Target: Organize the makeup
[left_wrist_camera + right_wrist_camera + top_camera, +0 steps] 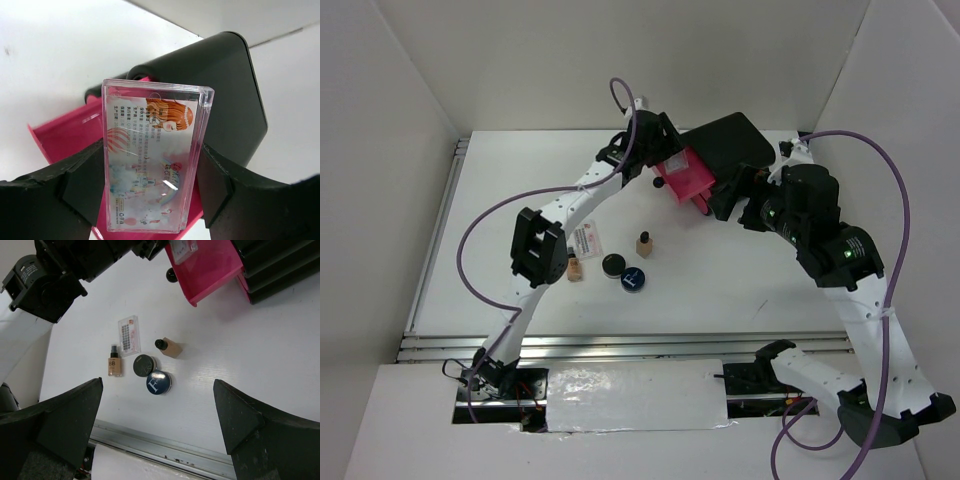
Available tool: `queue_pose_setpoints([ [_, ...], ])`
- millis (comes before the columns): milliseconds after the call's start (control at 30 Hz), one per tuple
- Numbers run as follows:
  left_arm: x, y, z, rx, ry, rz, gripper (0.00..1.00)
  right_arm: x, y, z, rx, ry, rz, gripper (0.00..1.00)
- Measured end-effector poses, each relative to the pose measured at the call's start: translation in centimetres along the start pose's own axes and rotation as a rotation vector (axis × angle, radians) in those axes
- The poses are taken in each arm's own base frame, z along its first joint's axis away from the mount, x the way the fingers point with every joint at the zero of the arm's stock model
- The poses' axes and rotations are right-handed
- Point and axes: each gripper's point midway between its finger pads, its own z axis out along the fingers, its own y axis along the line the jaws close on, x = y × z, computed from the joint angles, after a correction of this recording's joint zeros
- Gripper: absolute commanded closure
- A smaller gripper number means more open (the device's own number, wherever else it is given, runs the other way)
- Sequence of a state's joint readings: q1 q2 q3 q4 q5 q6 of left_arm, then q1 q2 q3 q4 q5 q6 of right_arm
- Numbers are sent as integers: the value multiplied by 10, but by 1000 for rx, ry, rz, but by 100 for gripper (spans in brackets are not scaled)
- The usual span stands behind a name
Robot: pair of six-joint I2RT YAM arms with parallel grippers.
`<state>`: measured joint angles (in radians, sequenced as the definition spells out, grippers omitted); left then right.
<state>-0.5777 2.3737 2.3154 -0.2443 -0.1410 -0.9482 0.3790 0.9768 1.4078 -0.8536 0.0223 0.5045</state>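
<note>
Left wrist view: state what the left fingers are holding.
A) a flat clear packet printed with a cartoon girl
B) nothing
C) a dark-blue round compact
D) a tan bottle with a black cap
A: the flat clear packet sits clamped between the two black fingers, above the open pink drawer.

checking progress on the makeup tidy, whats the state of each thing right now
left fingers: clamped on the clear pack
clear pack: held above the pink drawer
pink drawer: pulled open
right fingers: open, holding nothing
second pack: lying flat, loose
pump bottle: lying on its side
other bottle: looks upright, cap on
black compact: lid shut
blue compact: lid shut
</note>
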Motion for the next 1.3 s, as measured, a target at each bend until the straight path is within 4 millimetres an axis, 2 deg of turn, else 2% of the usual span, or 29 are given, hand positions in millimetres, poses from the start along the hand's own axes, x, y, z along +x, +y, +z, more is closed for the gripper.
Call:
queue_pose_setpoints([
  [167,18,12,1,-58,26,-116,44,0,0,-1,-3,-4,0,0],
  [200,20,11,2,-59,29,-130,36,0,0,-2,-3,-5,0,0],
  [300,22,10,1,-66,27,-168,23,-1,1,-4,-6,-11,0,0],
  [333,21,10,1,-68,26,-174,13,-2,1,-5,-8,-14,0,0],
  [433,20,8,1,-64,21,-193,5,-2,1,-7,-10,-18,0,0],
  [600,21,5,1,-52,26,-195,1,-1,0,-8,-11,-19,-4,0],
  [833,18,-7,-2,-15,33,-192,1,-1,0,-8,-11,-19,-4,0],
  [967,-2,-11,-16,-33,-3,-143,1,-2,1,-8,-12,-19,-4,0],
  [1067,-26,0,-45,-105,-26,-100,1,-2,1,-8,-14,-23,-4,0],
  [1133,-53,15,-72,-166,-56,-68,1,-3,1,-7,-16,-24,-4,0],
  [1300,-121,79,-141,-379,-146,23,1,-3,4,-4,-28,-24,-3,0],
])
